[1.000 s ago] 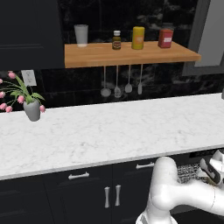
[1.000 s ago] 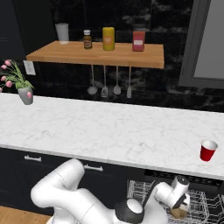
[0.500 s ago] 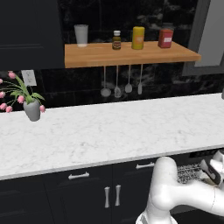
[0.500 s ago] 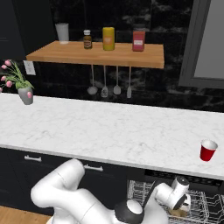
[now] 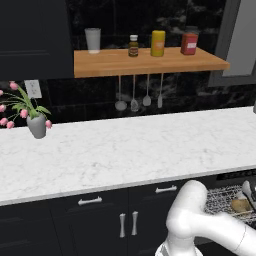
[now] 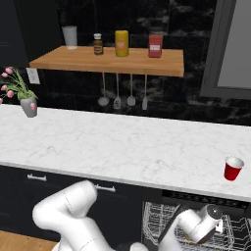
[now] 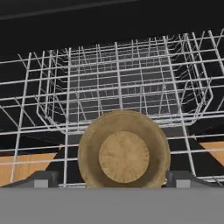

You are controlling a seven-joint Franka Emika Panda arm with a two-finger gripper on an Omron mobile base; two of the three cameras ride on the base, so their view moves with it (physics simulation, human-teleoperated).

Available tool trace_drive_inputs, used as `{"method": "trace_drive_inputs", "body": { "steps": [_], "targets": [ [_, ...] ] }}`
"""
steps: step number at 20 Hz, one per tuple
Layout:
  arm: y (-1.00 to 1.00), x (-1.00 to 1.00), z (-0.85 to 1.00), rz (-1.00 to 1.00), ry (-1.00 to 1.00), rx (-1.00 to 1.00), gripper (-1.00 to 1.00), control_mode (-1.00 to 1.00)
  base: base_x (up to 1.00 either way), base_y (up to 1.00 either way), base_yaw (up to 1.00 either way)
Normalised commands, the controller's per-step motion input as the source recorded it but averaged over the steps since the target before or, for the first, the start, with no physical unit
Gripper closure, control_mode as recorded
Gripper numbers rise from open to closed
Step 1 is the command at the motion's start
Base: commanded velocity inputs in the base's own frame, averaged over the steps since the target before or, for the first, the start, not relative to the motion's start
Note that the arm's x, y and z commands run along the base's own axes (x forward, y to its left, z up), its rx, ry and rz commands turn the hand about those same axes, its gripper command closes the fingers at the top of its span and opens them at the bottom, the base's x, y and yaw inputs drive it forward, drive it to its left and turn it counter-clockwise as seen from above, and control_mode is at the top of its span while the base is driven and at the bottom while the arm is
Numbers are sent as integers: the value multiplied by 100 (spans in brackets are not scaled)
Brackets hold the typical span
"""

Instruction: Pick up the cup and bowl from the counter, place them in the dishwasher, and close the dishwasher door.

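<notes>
End effector (image 7: 113, 178) with fingers spread wide either side of the wooden bowl (image 7: 124, 155), which sits in the dishwasher (image 6: 196, 201) wire rack (image 7: 118, 83), apparently released. Red cup (image 6: 233, 168) waits on the table (image 6: 122, 147); fetching it comes next.

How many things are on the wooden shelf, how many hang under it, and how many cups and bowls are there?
On the shelf: 4 (glass, bottle, yellow can, red box)
Hanging utensils: 4
Red cup: 1
Bowl: 1
Total: 10
</notes>
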Motion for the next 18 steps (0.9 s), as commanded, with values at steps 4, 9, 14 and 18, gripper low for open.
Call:
{"method": "trace_drive_inputs", "body": {
  "steps": [4,9,14,18],
  "targets": [
    [-33,-6,100,0,-1,-7,-100,-100,0,0,0],
    [-63,0,100,0,1,-25,-100,-100,0,0,0],
    [-34,-1,100,-4,1,-35,-100,-100,0,0,0],
    [0,-5,100,-11,11,-27,-100,-100,0,0,0]
  ]
}}
